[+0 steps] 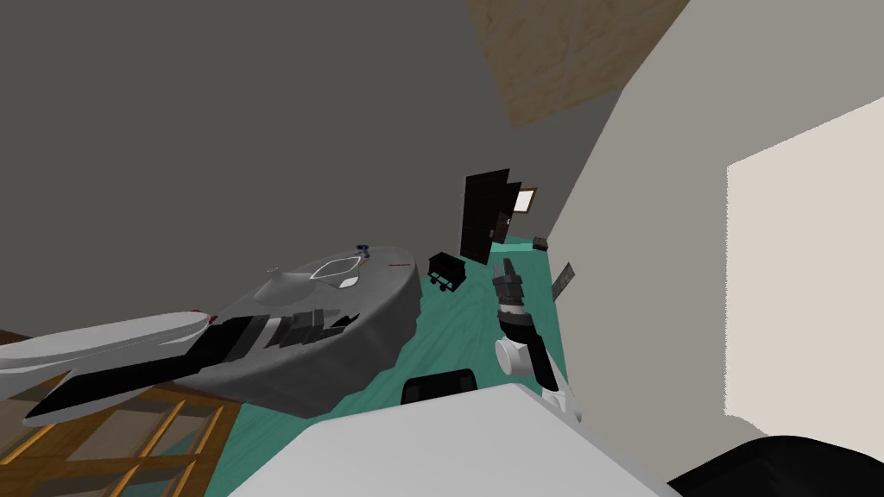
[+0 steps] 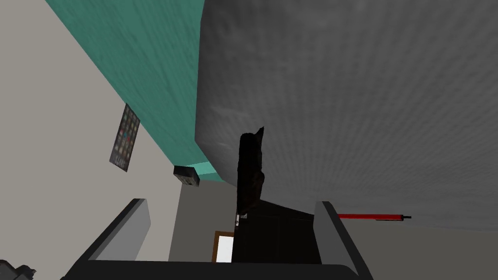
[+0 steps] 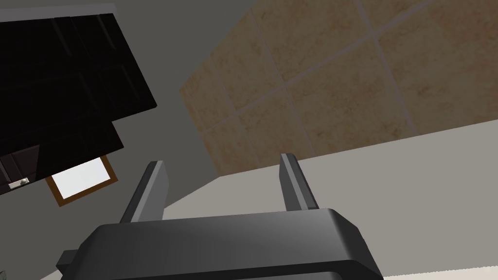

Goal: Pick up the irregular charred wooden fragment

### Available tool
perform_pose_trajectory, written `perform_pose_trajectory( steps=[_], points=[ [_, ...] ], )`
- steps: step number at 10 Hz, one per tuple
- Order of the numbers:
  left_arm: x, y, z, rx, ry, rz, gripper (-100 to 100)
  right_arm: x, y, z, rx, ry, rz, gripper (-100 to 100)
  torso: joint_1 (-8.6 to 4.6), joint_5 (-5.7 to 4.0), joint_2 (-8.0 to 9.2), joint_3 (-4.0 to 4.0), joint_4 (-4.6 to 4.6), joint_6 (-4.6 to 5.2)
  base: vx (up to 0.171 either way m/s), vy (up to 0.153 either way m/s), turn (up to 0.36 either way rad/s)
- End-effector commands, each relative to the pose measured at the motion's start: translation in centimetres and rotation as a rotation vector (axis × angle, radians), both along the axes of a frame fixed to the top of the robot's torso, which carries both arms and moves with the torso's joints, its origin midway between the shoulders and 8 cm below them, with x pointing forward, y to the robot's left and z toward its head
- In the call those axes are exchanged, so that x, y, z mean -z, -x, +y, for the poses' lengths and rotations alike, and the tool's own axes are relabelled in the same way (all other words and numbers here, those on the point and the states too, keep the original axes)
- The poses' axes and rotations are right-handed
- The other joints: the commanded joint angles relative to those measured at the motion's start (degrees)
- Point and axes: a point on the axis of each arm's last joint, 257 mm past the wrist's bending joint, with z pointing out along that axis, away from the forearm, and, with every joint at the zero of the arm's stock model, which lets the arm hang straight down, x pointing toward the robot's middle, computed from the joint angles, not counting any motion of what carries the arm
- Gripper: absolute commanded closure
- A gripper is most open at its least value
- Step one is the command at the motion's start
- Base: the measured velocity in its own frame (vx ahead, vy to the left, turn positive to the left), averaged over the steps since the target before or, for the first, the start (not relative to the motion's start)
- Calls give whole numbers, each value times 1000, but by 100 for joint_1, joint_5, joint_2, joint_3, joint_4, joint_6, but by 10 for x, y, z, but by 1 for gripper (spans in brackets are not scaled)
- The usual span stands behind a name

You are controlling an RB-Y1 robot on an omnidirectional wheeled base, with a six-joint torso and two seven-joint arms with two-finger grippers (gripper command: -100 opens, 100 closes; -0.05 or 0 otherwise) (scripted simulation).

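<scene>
Black-edged wall poster point(image 2: 125, 138) carries a grid of small coloured squares; its lettering is too small to read. One irregular charred fragment point(image 2: 250, 170), black, long and ragged-edged, lies near the edge of the grey rounded tabletop point(image 2: 350, 97), just beyond the left gripper point(image 2: 231, 201), whose fingers stand wide apart. One thin red rod point(image 2: 372, 217) lies further along. The right gripper point(image 3: 222, 159), raised beside the pale wall, is likewise spread and grips nothing.

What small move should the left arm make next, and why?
Probably ease the left gripper forward: its fingers are open, and the black, irregular charred fragment on the grey surface lies ahead, roughly centred between them, not yet enclosed.
</scene>
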Motion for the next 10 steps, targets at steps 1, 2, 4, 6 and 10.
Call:
perform_pose_trajectory(
  steps=[1, 2, 4, 6, 10],
  points=[
    [6, 8, 8, 25, -45, 40, -100, 0, 0, 0, 0, 0, 0, 0, 0, 0, 0, 0, 0, 0, 91, -72, 137],
    [4, 7, 9, 41, -67, 45, -100, 0, 0, 0, 0, 0, 0, 0, -5, 0, -7, -3, 0, -3, 73, -62, 80],
    [7, 13, 17, 69, -114, 79, -100, 0, 0, 0, 0, 0, 0, 0, -3, 1, 0, 1, 1, -3, 55, -64, 99],
    [11, 19, 25, 98, -162, 116, -100, 0, 0, 0, 0, 0, 0, 0, 1, 1, 1, 1, 1, -2, 61, -54, 82],
    [14, 30, 40, 146, -244, 180, -100, 0, 0, 0, 0, 0, 0, 0, 1, 2, 5, 3, 2, -3, 47, -48, 79]
  ],
)
